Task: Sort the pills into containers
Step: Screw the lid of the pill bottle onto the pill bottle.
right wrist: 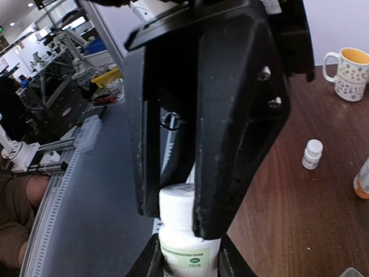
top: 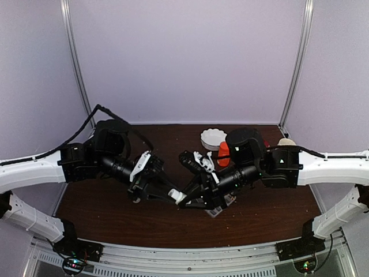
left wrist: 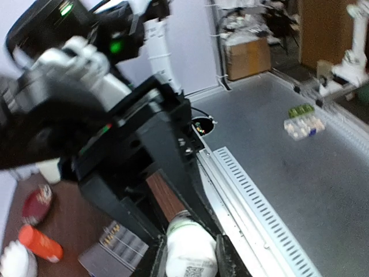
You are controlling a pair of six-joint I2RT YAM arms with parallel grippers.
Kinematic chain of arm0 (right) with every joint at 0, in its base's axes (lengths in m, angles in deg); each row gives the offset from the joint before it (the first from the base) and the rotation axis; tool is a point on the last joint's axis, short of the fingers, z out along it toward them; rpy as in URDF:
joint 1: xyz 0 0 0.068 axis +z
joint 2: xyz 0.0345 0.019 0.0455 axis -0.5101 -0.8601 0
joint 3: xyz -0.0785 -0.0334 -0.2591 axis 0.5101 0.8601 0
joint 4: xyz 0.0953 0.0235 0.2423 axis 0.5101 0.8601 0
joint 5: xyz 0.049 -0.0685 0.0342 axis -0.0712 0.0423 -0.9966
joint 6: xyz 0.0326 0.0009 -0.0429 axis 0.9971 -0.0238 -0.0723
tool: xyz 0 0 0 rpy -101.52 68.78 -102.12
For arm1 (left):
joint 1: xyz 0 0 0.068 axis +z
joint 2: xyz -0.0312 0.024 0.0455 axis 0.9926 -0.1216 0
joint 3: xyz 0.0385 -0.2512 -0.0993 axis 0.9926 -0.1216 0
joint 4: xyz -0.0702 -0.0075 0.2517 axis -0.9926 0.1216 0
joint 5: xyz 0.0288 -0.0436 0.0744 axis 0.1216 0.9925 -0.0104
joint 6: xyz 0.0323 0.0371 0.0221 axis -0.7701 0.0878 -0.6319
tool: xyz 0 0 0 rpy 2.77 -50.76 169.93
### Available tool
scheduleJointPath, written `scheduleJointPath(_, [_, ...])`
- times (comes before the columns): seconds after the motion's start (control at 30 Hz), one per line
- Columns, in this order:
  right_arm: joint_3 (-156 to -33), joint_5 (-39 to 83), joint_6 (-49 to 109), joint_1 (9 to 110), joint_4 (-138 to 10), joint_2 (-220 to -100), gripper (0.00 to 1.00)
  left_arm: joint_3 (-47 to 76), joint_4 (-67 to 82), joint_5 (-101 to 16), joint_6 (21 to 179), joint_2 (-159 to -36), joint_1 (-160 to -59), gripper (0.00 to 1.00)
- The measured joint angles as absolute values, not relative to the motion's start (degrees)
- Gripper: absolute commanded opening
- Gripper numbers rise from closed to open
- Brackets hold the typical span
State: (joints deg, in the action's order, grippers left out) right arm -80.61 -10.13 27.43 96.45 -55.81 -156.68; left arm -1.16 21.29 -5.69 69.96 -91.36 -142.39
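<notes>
A small white labelled bottle (top: 177, 197) hangs above the table's middle, held between both arms. My right gripper (right wrist: 185, 257) is shut on its body (right wrist: 187, 254). My left gripper (left wrist: 190, 245) comes from the other side and is shut on the cap end (right wrist: 180, 199); in the left wrist view the white bottle (left wrist: 189, 254) fills the gap between its fingers. The clear pill box with the containers (left wrist: 115, 245) lies flat on the wood just below the right gripper (top: 185, 195), seen at the box's edge (top: 216, 212). Orange-yellow pills show in the pill box.
A white bowl (top: 213, 137) and an orange bottle (top: 223, 154) stand behind the right arm. A mug (right wrist: 351, 72) and another small white bottle (right wrist: 312, 154) stand on the brown table. The metal table edge (left wrist: 259, 202) runs close by.
</notes>
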Motion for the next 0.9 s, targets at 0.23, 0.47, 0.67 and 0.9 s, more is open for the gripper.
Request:
scheduleJointPath(0.23, [-79.6, -15.9, 29.2, 97.1, -60.8, -156.7, 0.03, 4.3, 30.8, -0.2, 34.2, -92.6, -143.5, 0.0])
scheduleJointPath(0.47, [-79.2, -16.4, 29.5, 97.0, -61.7, -157.1, 0.02, 7.0, 37.2, -3.3, 15.5, -93.0, -144.1, 0.09])
scheduleJointPath(0.67, [-79.2, -15.8, 29.6, 96.3, -62.4, -157.1, 0.0, 4.9, 34.7, -7.9, 9.1, -90.3, -144.4, 0.86])
scheduleJointPath(0.9, [-79.0, -10.8, 27.1, 95.9, -58.7, -155.6, 0.0, -4.0, 18.9, -15.5, 31.8, -83.7, -144.5, 0.98])
